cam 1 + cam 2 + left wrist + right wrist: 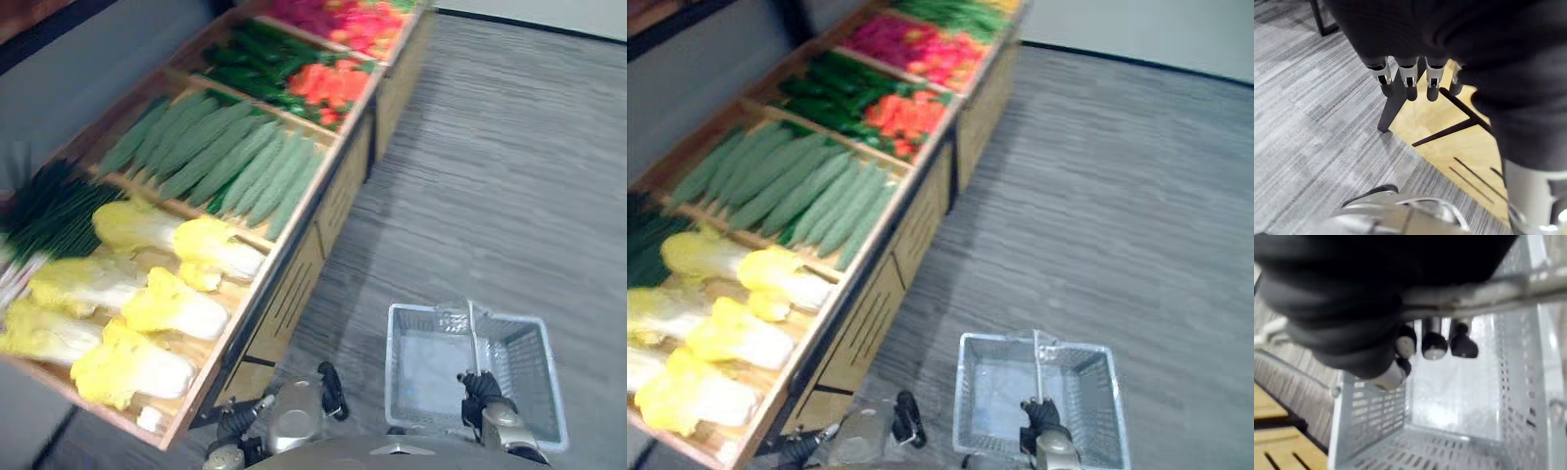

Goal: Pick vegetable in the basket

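Note:
A white wire basket point(411, 313) hangs low over the floor at the lower right, and nothing lies in it point(1376, 411). My right hand point(478, 390) is shut on its handle, the fingers point(1434, 343) curled round the bar. My left hand point(1408, 78) hangs beside the wooden stand's front panel with its fingers straight and holding nothing. On the stand to the left lie yellow-white napa cabbages point(162, 304), long green bitter melons, green onions point(49, 211), cucumbers and red-orange peppers point(328, 88).
The wooden produce stand point(294, 284) runs from lower left to upper middle, split by dividers into bins; green produce point(343, 20) fills the far one. A dark stand leg point(1391, 107) meets the floor by my left hand. Grey carpet point(509, 176) lies to the right.

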Robot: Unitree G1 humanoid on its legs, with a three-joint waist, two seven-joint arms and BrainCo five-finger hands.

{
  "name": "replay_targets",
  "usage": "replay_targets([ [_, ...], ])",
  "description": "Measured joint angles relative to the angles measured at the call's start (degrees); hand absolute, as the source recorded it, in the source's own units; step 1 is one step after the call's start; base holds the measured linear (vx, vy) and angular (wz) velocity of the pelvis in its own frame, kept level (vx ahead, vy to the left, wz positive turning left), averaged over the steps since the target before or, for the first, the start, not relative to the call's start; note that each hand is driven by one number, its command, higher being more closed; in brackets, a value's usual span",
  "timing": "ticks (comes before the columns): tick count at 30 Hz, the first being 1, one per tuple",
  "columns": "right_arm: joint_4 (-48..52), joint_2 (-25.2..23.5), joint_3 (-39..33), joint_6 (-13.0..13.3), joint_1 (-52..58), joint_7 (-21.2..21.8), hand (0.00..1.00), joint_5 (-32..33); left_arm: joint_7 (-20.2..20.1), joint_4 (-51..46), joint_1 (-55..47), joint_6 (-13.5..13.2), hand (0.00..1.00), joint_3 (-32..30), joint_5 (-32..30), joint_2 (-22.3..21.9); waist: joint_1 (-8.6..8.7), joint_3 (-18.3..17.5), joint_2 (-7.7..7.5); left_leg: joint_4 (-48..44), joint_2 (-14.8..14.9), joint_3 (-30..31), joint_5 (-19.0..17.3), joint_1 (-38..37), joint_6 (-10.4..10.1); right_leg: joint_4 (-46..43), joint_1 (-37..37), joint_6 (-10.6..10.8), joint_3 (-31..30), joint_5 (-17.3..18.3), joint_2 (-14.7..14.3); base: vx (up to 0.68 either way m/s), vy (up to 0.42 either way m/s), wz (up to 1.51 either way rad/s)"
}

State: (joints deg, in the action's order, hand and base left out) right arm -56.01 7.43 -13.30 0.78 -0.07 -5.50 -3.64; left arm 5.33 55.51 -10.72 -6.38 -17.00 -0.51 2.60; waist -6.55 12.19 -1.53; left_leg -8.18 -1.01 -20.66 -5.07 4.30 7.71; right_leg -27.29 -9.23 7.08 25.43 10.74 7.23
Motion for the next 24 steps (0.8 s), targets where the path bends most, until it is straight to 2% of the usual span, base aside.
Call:
replay_targets([
  [1,0.0,0.7,-1.0,0.3,-0.3,-0.4,1.0,-0.1,0.0,0.6,-0.3,0.2,0.0,0.4,0.0,0.4,0.48,-0.1,-0.2,1.1,-0.5,5.4,-0.4,-2.6,-0.5,-14.4,5.0,3.7,-3.4,-2.2,1.6,0.59,-0.125,2.44],
  [3,-0.1,1.6,-1.2,0.3,-1.2,-0.7,1.0,-0.2,0.0,0.5,-0.1,0.8,0.0,1.6,0.1,0.7,0.8,-0.2,0.05,1.2,-0.2,13.0,-0.9,-4.8,-1.2,-22.0,9.6,2.0,-8.1,1.2,-0.3,0.42,-0.243,2.31],
  [4,-0.1,1.8,-1.3,0.4,-1.2,-1.1,1.0,-0.6,0.0,0.2,0.1,0.8,0.0,2.5,1.5,0.9,0.97,0.1,0.78,1.6,0.9,19.0,-0.7,-6.9,-1.6,-21.5,13.1,1.0,-11.7,4.2,-1.5,0.43,-0.321,2.5],
  [5,-0.2,1.8,-1.5,0.5,-1.1,-1.2,1.0,-0.8,0.0,0.3,0.1,0.9,0.0,2.6,1.8,0.9,1.03,0.1,0.79,1.6,1.2,21.6,-0.5,-7.5,-2.0,-19.6,14.1,0.8,-13.4,4.9,-2.0,0.46,-0.424,2.79],
  [7,-0.2,1.7,-3.1,0.8,0.6,-1.5,1.0,-1.1,0.0,0.0,0.3,0.9,0.0,2.5,2.0,1.2,2.37,-1.0,0.3,0.9,1.6,31.1,-0.5,-6.9,-4.9,-7.3,16.3,1.8,-27.4,5.4,-4.3,0.31,-0.388,2.85],
  [8,0.0,1.5,-6.6,1.2,3.1,-2.0,1.0,-1.1,-0.1,-0.6,-0.2,0.6,0.0,2.3,2.0,2.2,3.19,-2.6,-1.38,-0.6,-0.2,35.0,-2.0,-4.2,-7.5,2.2,16.5,2.9,-37.3,1.8,-4.1,0.23,-0.3,2.85],
  [9,-0.1,1.4,-8.1,1.4,4.7,-2.1,1.0,-1.0,-0.1,-1.3,0.1,0.6,0.0,2.2,1.8,3.0,3.87,-3.2,-3.54,-1.2,-1.1,36.8,-3.1,-2.9,-9.3,5.4,16.5,2.3,-41.2,-0.2,-3.4,0.26,-0.426,2.68],
  [10,-2.3,1.8,-11.7,0.8,6.5,-2.5,1.0,-0.5,0.0,-0.6,1.7,1.2,0.0,0.6,1.5,3.4,2.92,-3.2,-4.65,-2.0,-0.9,39.3,-3.1,-1.6,-10.9,7.1,14.3,-0.5,-41.7,3.7,-3.2,0.1,-0.481,1.47],
  [11,-2.2,2.2,-13.9,0.7,7.9,-3.0,1.0,0.6,-0.1,-0.7,1.9,1.2,0.0,-0.8,1.6,2.1,1.06,-3.0,-2.84,-2.0,0.9,39.0,-2.7,-0.7,-11.8,9.2,13.2,-2.7,-39.7,4.0,-4.4,0.1,-0.481,1.05],
  [12,-2.1,2.4,-14.6,0.6,8.0,-3.1,1.0,0.9,-0.2,-0.7,1.9,1.2,0.0,-1.1,1.6,1.5,1.01,-2.5,-1.75,-1.8,1.7,39.2,-2.3,-0.6,-12.3,9.9,12.5,-3.3,-37.9,3.6,-4.8,-0.03,-0.432,0.7],
  [14,-1.5,2.0,-16.2,0.5,11.2,-3.2,1.0,2.6,-0.5,-1.1,2.1,1.2,0.0,-1.2,1.6,0.4,2.96,-2.9,0.66,-0.3,3.3,38.5,-0.2,-0.2,-13.5,11.6,10.6,-4.1,-32.9,3.2,-5.2,-0.06,-0.21,1.07],
  [15,-0.7,1.6,-17.2,0.3,13.0,-2.9,1.0,3.8,-0.7,-2.8,2.2,1.2,0.0,-1.3,1.6,0.0,3.58,-3.4,1.32,0.1,4.8,32.3,0.7,0.2,-13.4,12.5,10.5,-4.7,-30.9,2.8,-5.1,-0.08,-0.088,1.0],
  [16,0.1,1.0,-17.4,0.2,13.5,-2.1,1.0,5.1,-1.4,-4.8,2.8,1.2,0.0,-3.1,1.8,0.0,3.44,-4.1,2.39,0.0,7.0,20.9,0.9,0.7,-13.0,13.2,9.9,-5.2,-29.9,2.5,-4.9,-0.06,-0.071,0.62],
  [17,0.7,0.9,-17.6,0.1,13.4,-1.6,1.0,5.9,-1.6,-6.8,3.5,1.1,0.0,-5.4,2.3,0.3,3.5,-4.2,2.63,-0.1,8.9,12.7,1.1,0.0,-12.7,13.1,10.0,-5.4,-29.6,2.2,-4.6,-0.02,-0.04,0.31],
  [18,0.7,0.4,-17.7,-0.2,13.4,-1.5,1.0,7.0,-1.6,-8.7,4.2,1.0,0.0,-6.9,2.5,1.1,3.43,-4.2,2.64,-0.6,10.1,7.8,1.1,-0.9,-12.6,12.8,10.2,-5.6,-29.1,2.1,-3.9,-0.01,-0.032,0.24],
  [20,0.8,-0.2,-18.5,-0.6,13.3,-1.4,1.0,7.9,-1.5,-12.6,5.3,0.6,0.0,-8.3,5.2,2.6,3.25,-4.4,2.25,-3.2,10.6,6.0,0.4,-2.7,-11.8,12.5,10.1,-5.5,-27.5,1.9,-1.6,-0.03,0.011,0.35],
  [22,1.2,-0.1,-20.1,-0.4,13.7,-1.4,1.0,8.6,-0.1,-20.8,7.2,-1.1,0.0,-8.4,9.2,2.9,3.85,-4.6,2.13,-6.3,11.7,6.3,-0.5,-5.4,-11.3,12.8,9.7,-3.7,-24.0,0.8,2.2,-0.06,0.165,0.68],
  [23,1.1,0.0,-20.3,-0.4,13.9,-1.3,1.0,9.0,0.1,-22.7,7.6,-1.8,0.0,-8.4,10.1,2.9,3.97,-5.0,2.41,-6.0,12.4,6.6,-0.2,-5.9,-11.1,13.0,9.6,-3.1,-22.7,0.5,2.9,-0.08,0.294,0.88],
  [24,1.1,0.6,-22.1,-0.3,14.0,-1.3,1.0,9.0,0.5,-26.9,8.5,-2.7,0.0,-8.4,11.5,2.9,4.06,-6.3,3.8,-1.1,12.3,9.1,0.6,-7.2,-14.2,14.5,9.7,-1.2,-21.3,-0.7,3.1,-0.07,0.317,0.88],
])
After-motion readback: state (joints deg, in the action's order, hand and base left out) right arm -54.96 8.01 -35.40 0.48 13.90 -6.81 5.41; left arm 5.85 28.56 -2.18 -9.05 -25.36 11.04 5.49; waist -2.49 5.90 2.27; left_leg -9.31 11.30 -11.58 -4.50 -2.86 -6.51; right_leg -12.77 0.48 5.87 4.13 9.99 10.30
